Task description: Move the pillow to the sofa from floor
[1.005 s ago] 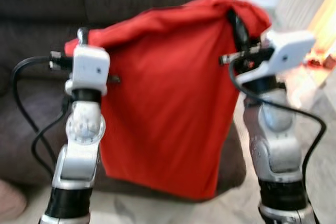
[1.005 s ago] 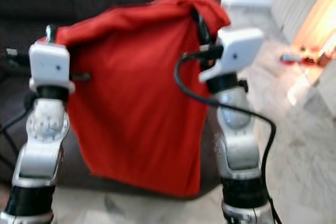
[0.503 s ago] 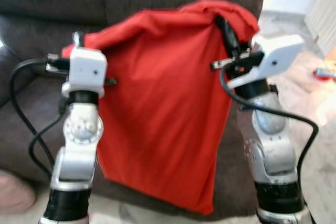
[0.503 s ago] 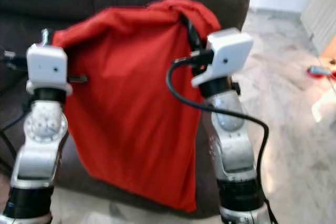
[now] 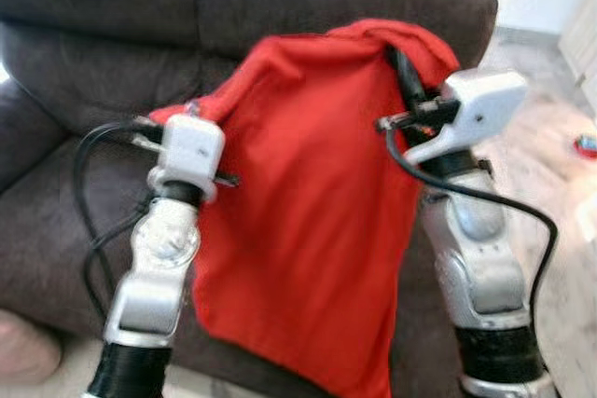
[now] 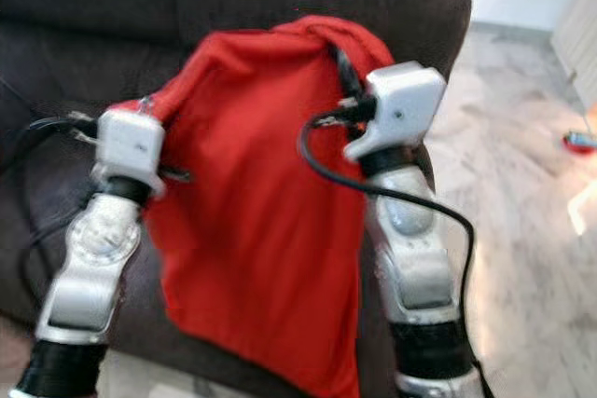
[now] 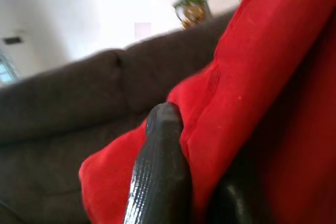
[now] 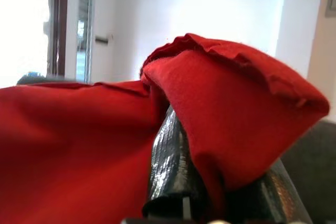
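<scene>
Up in the air it hung, the red pillow (image 5: 317, 230), slung between both arms in front of the dark sofa (image 5: 112, 62), its lower edge dangling clear of the seat cushion and well off the floor. The right gripper (image 5: 403, 62) had the high corner, black fingers pinched tight with cloth bunched and folded over them, as the right wrist view showed plainly. The left gripper (image 5: 191, 111) clamped the lower corner, one finger (image 7: 160, 177) pressed flat against a fold of red fabric, so that top edge ran at a slant, right side up, left side down. And look how it draped: limp, thin, sagging like a sack, more cover than stuffing by the look of it, so I judged it light and very soft, not slippery but liable to slide through a loose pinch. The two top corners looked like the sensible places to hold, where the cloth gathers thick enough to bite. Hard to read, though: the pillow's bottom corner ran out of the left eye frame, the fingertips themselves were buried in cloth, and the seat directly behind the pillow was screened off. A small red thing (image 5: 587, 144) lay blurred on the pale floor (image 6: 522, 165) far right, unidentifiable.
</scene>
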